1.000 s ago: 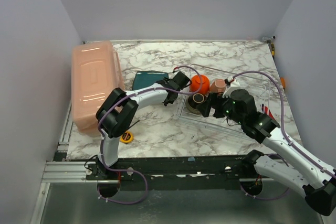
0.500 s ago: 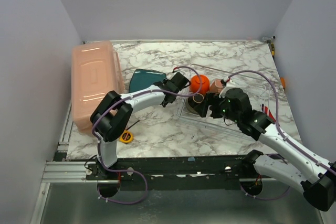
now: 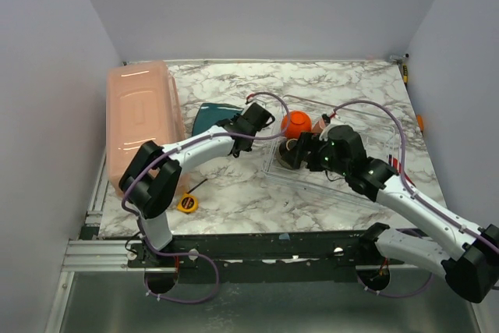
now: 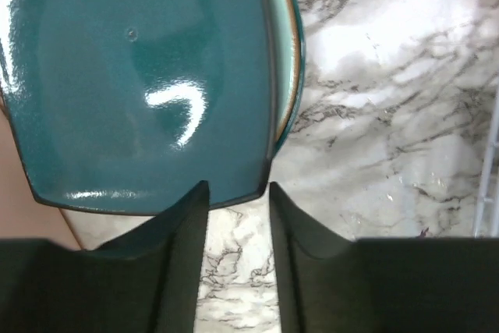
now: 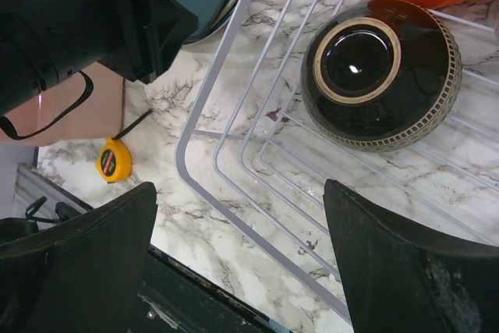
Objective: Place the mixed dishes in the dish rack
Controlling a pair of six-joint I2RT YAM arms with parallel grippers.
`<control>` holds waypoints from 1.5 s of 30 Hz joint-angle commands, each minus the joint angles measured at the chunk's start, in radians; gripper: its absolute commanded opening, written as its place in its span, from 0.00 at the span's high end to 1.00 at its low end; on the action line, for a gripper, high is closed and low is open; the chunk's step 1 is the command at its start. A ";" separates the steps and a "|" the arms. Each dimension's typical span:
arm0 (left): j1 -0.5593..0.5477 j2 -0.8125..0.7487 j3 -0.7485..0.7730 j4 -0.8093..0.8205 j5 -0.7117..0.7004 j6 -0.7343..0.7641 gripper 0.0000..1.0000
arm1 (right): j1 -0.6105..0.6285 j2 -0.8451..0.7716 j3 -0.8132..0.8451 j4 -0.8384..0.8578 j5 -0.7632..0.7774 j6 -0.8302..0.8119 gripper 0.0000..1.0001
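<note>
Status: three of five dishes are sitting in the rack (image 3: 366, 134): the orange bowl (image 3: 295, 124) and the mug (image 3: 320, 125) toward the upper middle of the top view, and the brown bowl (image 5: 380, 72) just below them, lying foot-up on the wires at upper right of the right wrist view. The plate (image 4: 140, 76) is sitting outside, on the marble between the tub (image 3: 140, 118) and the rack, filling the upper left of the left wrist view. That and the dish under it are left to load.

The left gripper (image 4: 238, 186) is near the plate. Its jaws are standing narrow, with the plate's near corner right at their tips. The rim isn't pinched, and the plate isn't held.

The right gripper (image 5: 238, 189) is hanging spread wide above the rack's near-left corner, carrying nothing, with the brown bowl ahead of it.

Versus a second ago, the left gripper is shifting left off the rack edge toward the plate. The right wrist is sliding up-left over the brown bowl. No dish is changing place.
</note>
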 commanded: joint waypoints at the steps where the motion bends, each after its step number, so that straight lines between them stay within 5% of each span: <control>1: 0.076 -0.018 0.047 -0.053 0.084 -0.102 0.52 | 0.002 0.027 0.035 0.038 -0.045 0.021 0.10; 4: 0.139 -0.020 0.074 -0.069 0.171 -0.129 0.31 | 0.002 0.042 0.038 0.056 -0.057 0.020 0.10; 14: 0.308 -0.097 0.080 -0.094 0.333 -0.166 0.28 | 0.002 0.288 0.271 0.112 -0.064 0.006 0.12; 23: 0.481 -0.029 0.247 -0.237 0.523 -0.152 0.11 | 0.002 0.703 0.615 0.115 -0.077 0.112 0.17; 30: 0.491 0.092 0.415 -0.364 0.429 -0.096 0.11 | 0.048 0.988 0.911 -0.031 0.016 0.177 0.21; 35: 0.494 0.097 0.376 -0.321 0.415 -0.110 0.17 | 0.064 1.091 1.001 -0.143 0.167 0.240 0.20; 45: 0.494 0.187 0.371 -0.321 0.394 -0.125 0.57 | 0.066 1.131 0.951 -0.108 0.152 0.224 0.25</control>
